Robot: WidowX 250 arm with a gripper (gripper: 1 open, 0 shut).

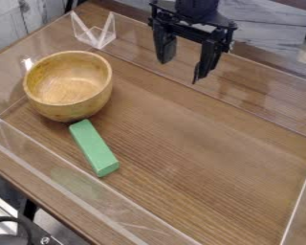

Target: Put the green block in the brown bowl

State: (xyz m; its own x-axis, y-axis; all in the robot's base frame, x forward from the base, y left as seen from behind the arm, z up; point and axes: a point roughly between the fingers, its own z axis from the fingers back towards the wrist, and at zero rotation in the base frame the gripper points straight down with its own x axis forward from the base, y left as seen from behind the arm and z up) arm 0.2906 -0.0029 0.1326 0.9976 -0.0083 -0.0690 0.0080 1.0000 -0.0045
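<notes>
Camera view, from where I stand: wooden bench [207, 144]; brown bowl [68, 84] at left, upright; green block [93, 147] lying flat just beside the bowl's near side; black end effector [194, 59] above the far side, released, fingers spread, grasping nothing.

Wooden table [207, 144]: brown bowl [69, 84], green block [93, 146]

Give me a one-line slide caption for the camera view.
Open gripper hangs above the wooden table, empty, while the green block lies beside the brown bowl.
</notes>
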